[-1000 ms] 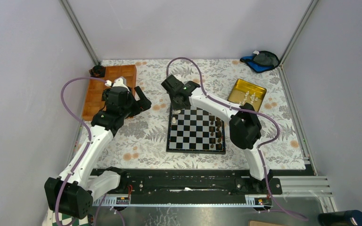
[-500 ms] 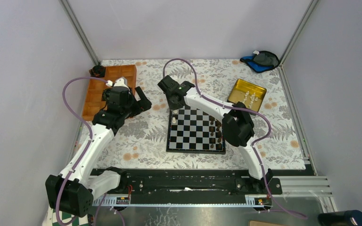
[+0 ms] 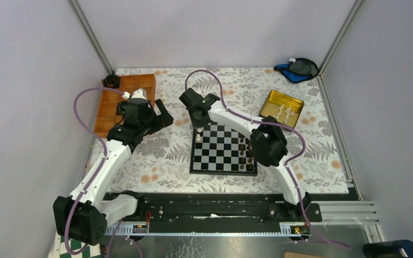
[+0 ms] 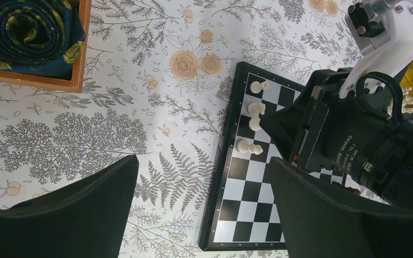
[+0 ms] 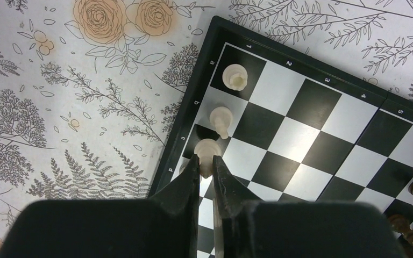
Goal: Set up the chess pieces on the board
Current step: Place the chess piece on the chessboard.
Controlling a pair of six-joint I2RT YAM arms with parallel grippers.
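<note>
Grip confirmed: right gripper (image 5: 206, 164) narrow, pinching a cream chess piece (image 5: 208, 149) at the board (image 5: 189, 107)'s left edge, by frame letter c. Another piece (image 5: 235, 76) stands at a, a third piece (image 5: 221, 119) at b. I read 1 to 5 along the far frame. Left gripper (image 4: 203, 161) gapes wide, holding nothing, left of the board. Right arm's motor (image 4: 355, 156) reads DAMIAO.

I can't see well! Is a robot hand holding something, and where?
The right gripper pinches a white chess piece by its sides, at its top end. The left gripper is empty.
</note>
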